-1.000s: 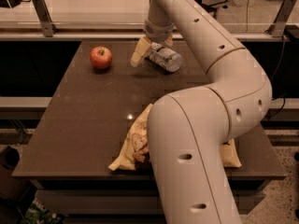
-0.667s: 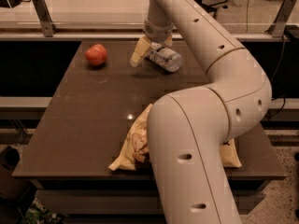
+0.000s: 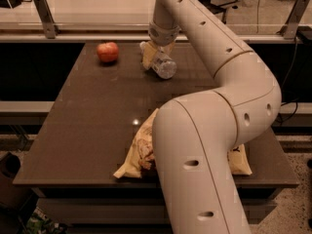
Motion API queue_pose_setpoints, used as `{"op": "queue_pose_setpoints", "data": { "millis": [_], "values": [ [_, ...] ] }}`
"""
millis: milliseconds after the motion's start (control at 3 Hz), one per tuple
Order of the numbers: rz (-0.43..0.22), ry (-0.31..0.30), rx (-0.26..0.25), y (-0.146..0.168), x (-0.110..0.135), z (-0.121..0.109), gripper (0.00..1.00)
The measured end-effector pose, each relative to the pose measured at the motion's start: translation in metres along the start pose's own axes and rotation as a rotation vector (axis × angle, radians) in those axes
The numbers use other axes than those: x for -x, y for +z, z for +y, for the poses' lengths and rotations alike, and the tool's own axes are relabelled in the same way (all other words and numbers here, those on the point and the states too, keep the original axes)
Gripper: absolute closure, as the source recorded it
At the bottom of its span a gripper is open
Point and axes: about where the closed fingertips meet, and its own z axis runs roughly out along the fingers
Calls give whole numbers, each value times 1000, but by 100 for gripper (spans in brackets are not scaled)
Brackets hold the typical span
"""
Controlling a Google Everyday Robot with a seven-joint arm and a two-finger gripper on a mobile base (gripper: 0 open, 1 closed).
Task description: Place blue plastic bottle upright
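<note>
The blue plastic bottle [image 3: 164,66] is a small clear ribbed bottle at the far middle of the dark table [image 3: 87,116]. It is tilted, its base pointing toward the camera and to the right. My gripper [image 3: 153,53] reaches down from the arm's wrist [image 3: 163,32] and is closing around the bottle's upper part. A yellowish finger [image 3: 147,56] shows on the bottle's left side. The bottle's cap end is hidden behind the gripper.
A red apple [image 3: 107,51] sits on the table to the left of the bottle. A crumpled chip bag [image 3: 138,152] lies near the front edge, partly behind my arm's large elbow [image 3: 204,145]. A railing [image 3: 44,16] runs behind the table.
The gripper and bottle have shifted a little left, closer to the apple, and the bottle's base now points more toward the camera.
</note>
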Motion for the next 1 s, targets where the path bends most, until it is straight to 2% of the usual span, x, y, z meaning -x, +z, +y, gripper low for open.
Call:
{"op": "queue_pose_setpoints", "data": {
  "millis": [667,1000],
  "values": [
    [-7,-2,0,9,4,0,87],
    [-7,-2,0,9,5,0,100]
  ]
}}
